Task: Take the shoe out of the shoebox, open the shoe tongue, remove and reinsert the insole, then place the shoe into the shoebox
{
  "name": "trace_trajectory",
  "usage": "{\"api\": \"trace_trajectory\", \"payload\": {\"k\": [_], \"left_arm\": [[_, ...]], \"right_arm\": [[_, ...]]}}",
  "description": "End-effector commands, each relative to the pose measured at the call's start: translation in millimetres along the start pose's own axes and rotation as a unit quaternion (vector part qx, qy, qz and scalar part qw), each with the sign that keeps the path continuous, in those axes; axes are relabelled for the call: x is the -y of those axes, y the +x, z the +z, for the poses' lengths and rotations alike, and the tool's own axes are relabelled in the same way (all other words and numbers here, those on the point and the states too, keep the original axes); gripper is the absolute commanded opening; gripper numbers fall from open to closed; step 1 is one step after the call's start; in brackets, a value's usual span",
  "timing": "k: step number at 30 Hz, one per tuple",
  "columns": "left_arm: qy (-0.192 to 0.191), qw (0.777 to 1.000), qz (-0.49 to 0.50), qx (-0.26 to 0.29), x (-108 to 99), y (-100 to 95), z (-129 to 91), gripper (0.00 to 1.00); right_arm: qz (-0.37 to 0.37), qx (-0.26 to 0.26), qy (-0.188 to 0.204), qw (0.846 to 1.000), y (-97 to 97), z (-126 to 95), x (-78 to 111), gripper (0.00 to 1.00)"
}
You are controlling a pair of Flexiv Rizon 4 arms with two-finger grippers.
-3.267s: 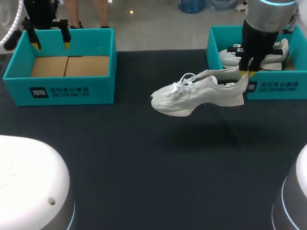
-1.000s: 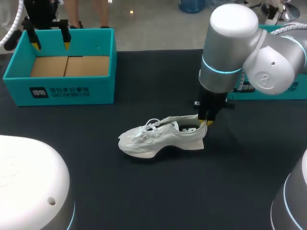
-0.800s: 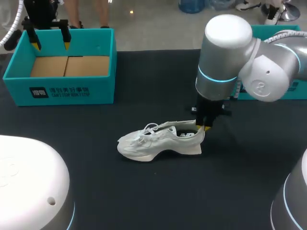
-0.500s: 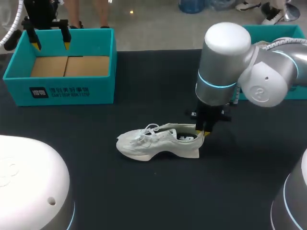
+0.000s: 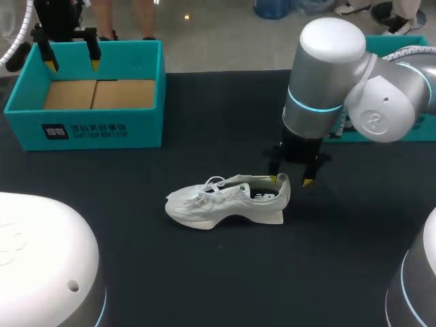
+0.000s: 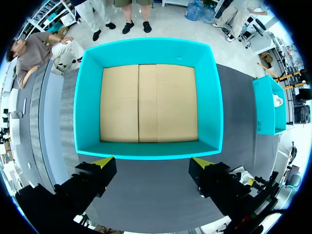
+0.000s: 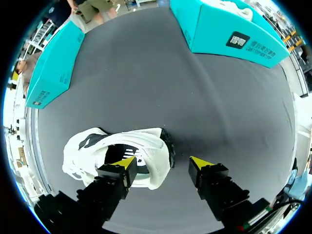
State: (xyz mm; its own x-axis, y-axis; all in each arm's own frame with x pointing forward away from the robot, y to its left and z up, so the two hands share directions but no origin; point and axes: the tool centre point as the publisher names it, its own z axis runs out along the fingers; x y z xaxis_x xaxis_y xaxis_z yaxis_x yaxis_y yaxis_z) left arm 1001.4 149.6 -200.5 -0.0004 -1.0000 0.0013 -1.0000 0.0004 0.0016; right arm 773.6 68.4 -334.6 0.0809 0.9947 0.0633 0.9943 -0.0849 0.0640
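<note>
Jaws of the right gripper (image 5: pixel 290 180) stood apart astride the shoe (image 5: pixel 228 199) heel, not clamping; left gripper (image 5: pixel 72 65) jaws apart too. Table (image 5: pixel 204 272) carried the shoe, so no grip needed, I'd judge. Left gripper hung over the empty shoebox (image 5: pixel 88 129), prob. parked. Shoe sat upright mid-table, long axis L-R, toe to my left.

The right arm (image 5: pixel 327 75) covers most of the far-right shoebox (image 5: pixel 426 129), so its inside cannot be seen. In the right wrist view one finger (image 7: pixel 114 175) of the right gripper (image 7: pixel 162 164) hides part of the opening of the shoe (image 7: pixel 78 156), but the insole can be made out.
</note>
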Motion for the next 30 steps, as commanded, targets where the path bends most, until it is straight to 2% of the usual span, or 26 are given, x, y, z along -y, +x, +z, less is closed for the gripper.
{"api": "trace_trajectory", "payload": {"k": [1,5,7,9,11,12,30], "left_arm": [[0.000,1.000,0.000,0.000,-0.3,-0.2,-0.2,1.00],[0.000,1.000,0.000,0.000,-0.3,-0.2,-0.2,1.00],[0.000,1.000,0.000,0.000,-0.3,-0.2,-0.2,1.00],[0.000,1.000,0.000,0.000,-0.3,-0.2,-0.2,1.00],[0.000,1.000,0.000,0.000,-0.3,-0.2,-0.2,1.00],[0.000,1.000,0.000,0.000,-0.3,-0.2,-0.2,1.00],[0.000,1.000,0.000,0.000,-0.3,-0.2,-0.2,1.00]], "right_arm": [[-0.122,-0.035,-0.027,0.992,-21.4,-44.9,-4.0,1.00],[-0.266,-0.066,-0.053,0.960,-33.2,-69.9,-5.2,1.00],[-0.341,-0.059,-0.060,0.936,-38.6,-78.2,-2.4,1.00],[-0.406,-0.053,-0.088,0.908,-43.6,-87.0,3.4,1.00],[-0.430,-0.054,-0.080,0.898,-55.5,-87.7,6.7,1.00],[-0.417,-0.023,-0.060,0.907,-63.3,-85.2,6.3,1.00],[-0.417,-0.023,-0.060,0.907,-63.3,-85.2,6.3,1.00]]}}
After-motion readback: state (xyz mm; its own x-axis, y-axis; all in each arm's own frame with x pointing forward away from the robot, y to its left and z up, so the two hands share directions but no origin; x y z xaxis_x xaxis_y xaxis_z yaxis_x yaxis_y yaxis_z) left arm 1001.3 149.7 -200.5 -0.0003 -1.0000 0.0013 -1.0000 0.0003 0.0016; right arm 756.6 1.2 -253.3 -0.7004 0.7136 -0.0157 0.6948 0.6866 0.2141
